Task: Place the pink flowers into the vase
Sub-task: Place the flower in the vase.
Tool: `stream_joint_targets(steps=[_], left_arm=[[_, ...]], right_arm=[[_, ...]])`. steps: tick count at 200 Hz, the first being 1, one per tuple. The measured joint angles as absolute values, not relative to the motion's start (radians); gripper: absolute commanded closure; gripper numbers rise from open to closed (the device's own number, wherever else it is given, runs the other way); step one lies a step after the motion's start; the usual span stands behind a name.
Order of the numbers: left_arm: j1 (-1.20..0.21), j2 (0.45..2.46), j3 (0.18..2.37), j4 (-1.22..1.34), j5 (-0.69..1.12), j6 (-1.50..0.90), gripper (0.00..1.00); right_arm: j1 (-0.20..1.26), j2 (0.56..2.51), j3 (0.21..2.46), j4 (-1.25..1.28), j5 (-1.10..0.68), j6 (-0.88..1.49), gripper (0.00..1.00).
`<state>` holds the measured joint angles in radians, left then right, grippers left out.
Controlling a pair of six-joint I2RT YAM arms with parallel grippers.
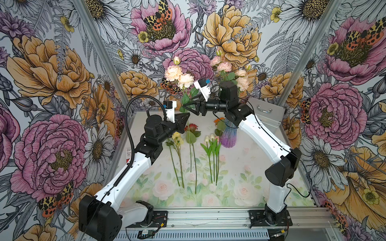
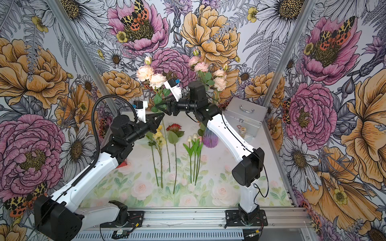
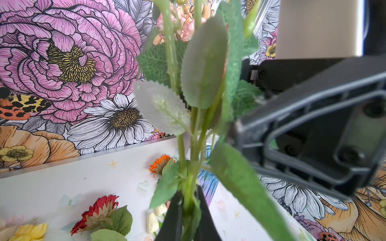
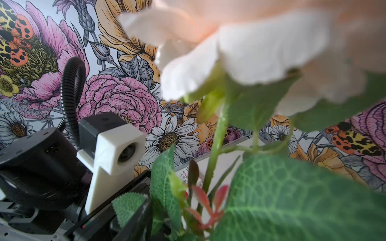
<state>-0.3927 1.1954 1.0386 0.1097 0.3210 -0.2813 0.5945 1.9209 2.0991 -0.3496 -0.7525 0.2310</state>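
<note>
Both top views: high, front, angled down over table [image 1: 250, 173]. 2 wrist cams: very close, facing pink flowers [image 4: 250, 46] from opposite sides; all 4 share them.

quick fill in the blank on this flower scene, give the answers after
The left gripper is shut on the ___ of the held pink flowers. The vase already holds blooms coloured ___. The white tulips lie flat on the ___.
Missing: stem; pink; table.
</note>
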Motion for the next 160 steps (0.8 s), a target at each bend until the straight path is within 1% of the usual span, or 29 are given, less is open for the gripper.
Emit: stream_joint_targets(steps=[18,32,41,71,89,121,129,137,147,152,160], left_arm=[[-0.393,1.187,1.039,0.11,0.324,-0.281,1.0],[-0.393,1.182,1.039,0.11,0.325,-0.281,1.0],[-0.393,1.179,1.039,0.109,0.326,-0.282,1.0],[-0.393,1.177,1.039,0.109,0.327,-0.288,1.0],[-0.393,1.173,1.039,0.109,0.328,-0.288,1.0],[-0.393,1.173,1.039,0.109,0.331,-0.288,0.93],[-0.393,1.173,1.039,0.109,0.331,-0.288,0.88],[-0.393,1.173,1.038,0.109,0.331,-0.286,0.77],[-0.393,1.173,1.039,0.109,0.331,-0.292,0.56],[-0.393,1.173,1.038,0.109,0.331,-0.288,0.44],[-0.393,1.172,1.039,0.11,0.331,-0.288,0.29]], right_arm=[[0.597,1.942,2.118,-0.347,-0.761,0.243,0.59],[0.598,1.959,2.132,-0.346,-0.77,0.251,0.7],[0.599,1.964,2.136,-0.346,-0.779,0.25,0.75],[0.606,1.965,2.147,-0.345,-0.788,0.256,0.87],[0.606,1.965,2.148,-0.343,-0.795,0.262,0.93],[0.606,1.965,2.15,-0.343,-0.799,0.27,1.0],[0.606,1.965,2.15,-0.343,-0.799,0.27,1.0],[0.606,1.965,2.15,-0.343,-0.799,0.27,1.0],[0.608,1.965,2.15,-0.343,-0.798,0.269,1.0],[0.609,1.965,2.15,-0.343,-0.798,0.269,1.0],[0.609,1.965,2.15,-0.343,-0.798,0.269,1.0]])
